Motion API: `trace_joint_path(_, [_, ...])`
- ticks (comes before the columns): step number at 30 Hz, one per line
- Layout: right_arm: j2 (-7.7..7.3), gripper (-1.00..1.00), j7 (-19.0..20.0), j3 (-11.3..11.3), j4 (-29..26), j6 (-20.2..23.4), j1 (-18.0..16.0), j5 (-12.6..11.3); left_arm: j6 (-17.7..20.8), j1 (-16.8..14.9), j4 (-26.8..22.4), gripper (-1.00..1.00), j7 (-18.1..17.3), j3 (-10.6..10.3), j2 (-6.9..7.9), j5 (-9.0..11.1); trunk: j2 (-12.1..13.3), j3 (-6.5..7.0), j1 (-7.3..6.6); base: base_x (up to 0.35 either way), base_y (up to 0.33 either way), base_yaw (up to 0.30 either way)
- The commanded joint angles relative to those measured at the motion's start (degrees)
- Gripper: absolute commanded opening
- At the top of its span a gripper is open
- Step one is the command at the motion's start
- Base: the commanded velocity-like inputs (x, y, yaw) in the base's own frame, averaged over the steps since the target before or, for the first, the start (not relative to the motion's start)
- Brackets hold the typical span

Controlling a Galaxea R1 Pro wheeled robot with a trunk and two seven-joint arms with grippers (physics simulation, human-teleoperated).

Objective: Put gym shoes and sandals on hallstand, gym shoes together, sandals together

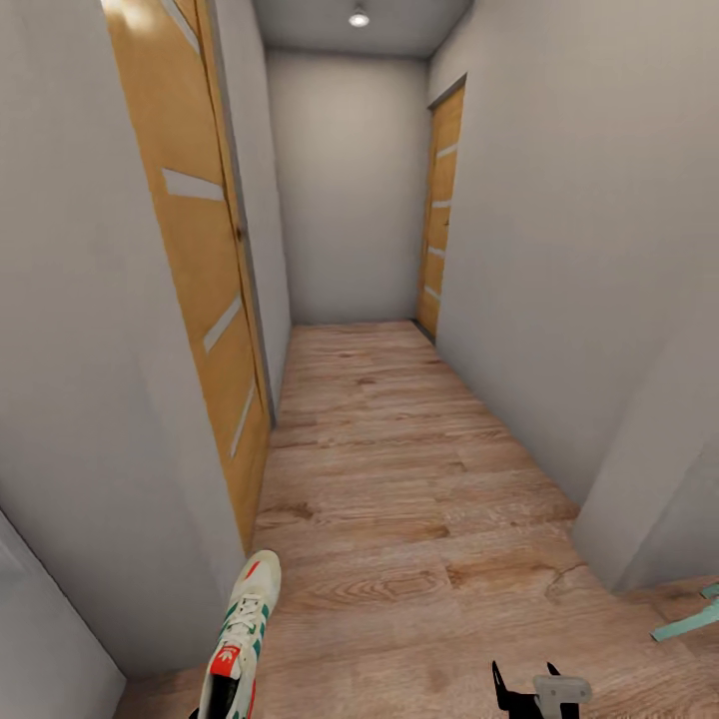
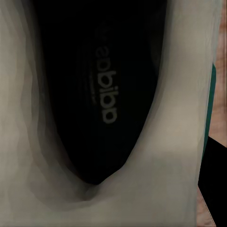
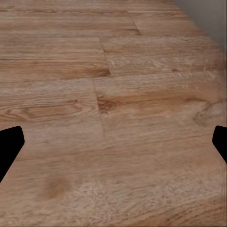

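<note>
One white gym shoe (image 1: 240, 639) with green stripes and a red-orange tongue hangs tilted above the corridor floor (image 1: 399, 499) at the lower left, toe pointing away from me. The left wrist view looks straight into its dark insole (image 2: 94, 94) and pale lining, with one black finger (image 2: 215, 184) against the shoe's outer side, so my left gripper is shut on the shoe. My right gripper (image 1: 526, 689) is low at the bottom edge, open, its fingertips wide apart over bare planks (image 3: 113, 146). The sandals are out of view, and only a teal leg of the hallstand shows at the lower right.
A narrow corridor runs ahead between grey walls. An orange-brown door (image 1: 205, 270) lies close on the left and another door (image 1: 441, 220) further along on the right. A wall corner (image 1: 609, 519) juts in at right, with a teal strip (image 1: 689, 619) on the floor behind it.
</note>
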Motion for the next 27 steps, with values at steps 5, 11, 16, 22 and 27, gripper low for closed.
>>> trace_joint_path(5, [0.01, 1.0, -0.1, -0.37, 0.04, -0.16, -0.05, 0.37, -0.15, -0.02, 0.0, -1.0, 0.11, -0.19, 0.1, -0.09, -0.02, -0.05, 0.0, 0.019, 0.012, -0.265])
trace_joint_path(11, [0.01, 1.0, -0.09, -0.37, 0.09, -0.16, -0.05, 0.43, -0.18, -0.02, 0.0, -1.0, 0.11, -0.19, 0.12, -0.09, -0.02, -0.05, 0.0, 0.002, 0.001, -0.27])
trace_joint_path(16, [0.01, 1.0, -0.09, -0.37, 0.09, -0.16, -0.05, 0.44, -0.16, -0.02, 0.0, -1.0, 0.11, -0.19, 0.12, -0.09, -0.02, -0.05, 0.0, 0.045, 0.0, -0.271])
trace_joint_path(22, [0.01, 1.0, -0.09, -0.33, 0.06, -0.09, -0.05, 0.44, -0.1, -0.02, 0.0, -1.0, 0.13, -0.11, 0.1, -0.09, -0.02, -0.05, 0.0, 0.272, 0.069, -0.271])
trace_joint_path(27, [0.01, 1.0, -0.11, -0.31, 0.05, -0.13, -0.05, 0.44, -0.07, -0.02, 0.0, -1.0, 0.14, -0.1, 0.05, -0.09, -0.02, -0.05, 0.0, 0.319, 0.13, -0.271])
